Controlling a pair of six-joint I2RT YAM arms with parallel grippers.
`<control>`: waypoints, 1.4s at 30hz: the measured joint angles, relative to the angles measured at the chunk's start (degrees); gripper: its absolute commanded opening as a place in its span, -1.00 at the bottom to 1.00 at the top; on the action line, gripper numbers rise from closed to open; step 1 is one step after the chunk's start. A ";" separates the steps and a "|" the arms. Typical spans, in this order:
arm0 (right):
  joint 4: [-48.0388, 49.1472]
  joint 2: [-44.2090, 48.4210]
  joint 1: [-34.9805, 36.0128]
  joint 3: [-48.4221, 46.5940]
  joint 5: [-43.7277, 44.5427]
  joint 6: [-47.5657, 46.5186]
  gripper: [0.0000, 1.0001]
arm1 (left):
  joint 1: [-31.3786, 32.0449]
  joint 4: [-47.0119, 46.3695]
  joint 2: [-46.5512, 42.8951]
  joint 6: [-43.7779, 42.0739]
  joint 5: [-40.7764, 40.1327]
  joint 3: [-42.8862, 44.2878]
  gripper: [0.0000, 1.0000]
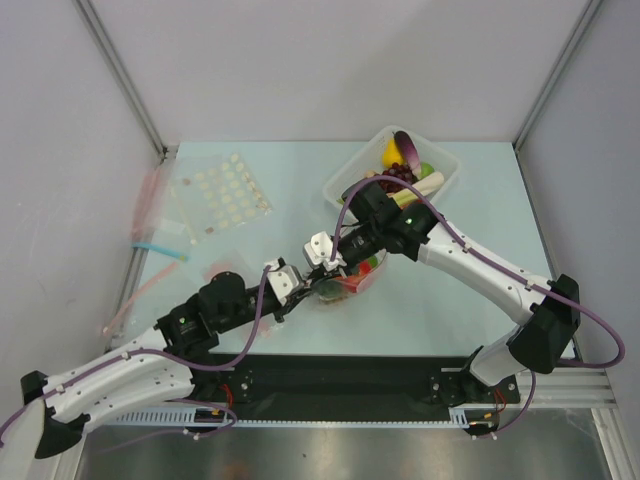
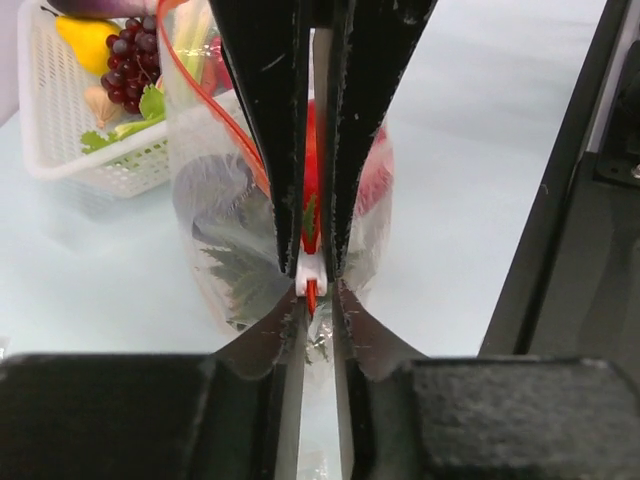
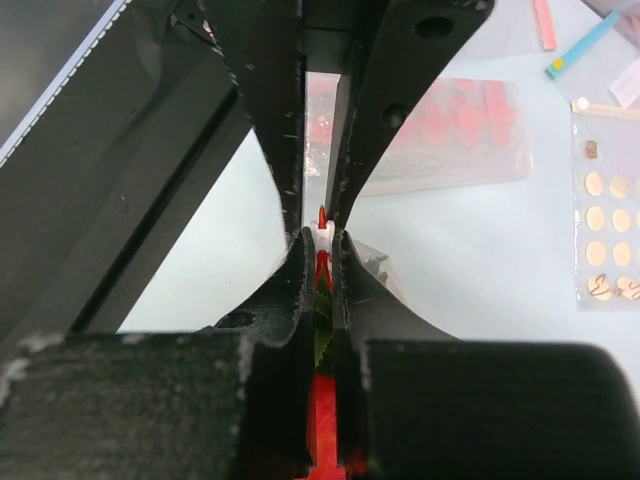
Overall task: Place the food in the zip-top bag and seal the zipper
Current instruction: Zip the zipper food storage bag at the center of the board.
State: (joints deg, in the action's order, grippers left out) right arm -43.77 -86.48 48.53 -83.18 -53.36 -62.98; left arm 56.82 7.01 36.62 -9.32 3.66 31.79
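— Two containers on your screens, right? What's in each?

— Two, yes. I see the zip-top bag (image 1: 355, 283) held up over the middle of the table (image 1: 420, 320), just ahead of both arms. Inside it are a red fruit (image 2: 375, 185) and spiky green leaves (image 2: 235, 270), plus a dark shape I can't identify. Toward the far right sits the white basket (image 1: 445, 170), holding a yellow fruit (image 2: 85, 40), dark grapes (image 2: 125, 65) and leafy greens (image 2: 150, 100).

— And your grippers?

— They meet tip to tip at the bag's mouth. My right gripper (image 3: 320, 240) is pressed together on the zipper (image 2: 205, 95), with the orange-red strip squeezed between its fingers. My left gripper (image 2: 318, 295) stands parted by a narrow slit, and pale table shows through it. A white end piece (image 2: 311, 268) sits at its tips, and I can't tell whether they touch it.

— Is the mouth sealed?

— I can't tell from these views.
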 measured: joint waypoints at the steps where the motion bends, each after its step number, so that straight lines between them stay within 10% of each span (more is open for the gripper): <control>1: 0.00 0.00 0.02 0.00 -0.04 0.13 -1.00 | 0.00 0.02 0.22 -0.24 0.02 0.17 -0.72; 3: -0.09 0.00 0.00 0.00 -0.04 0.39 -1.00 | 0.00 0.07 0.90 -0.39 0.00 0.48 -0.99; 42: 5.31 20.72 -20.17 22.67 -0.96 18.21 -1.00 | -0.57 7.67 -3.89 8.41 -25.62 0.92 -0.99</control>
State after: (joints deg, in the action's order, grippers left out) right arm -38.46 -65.76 28.36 -60.51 -54.33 -44.77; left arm 56.25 14.68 32.73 -0.91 -21.96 32.71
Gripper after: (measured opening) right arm 0.039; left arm 0.008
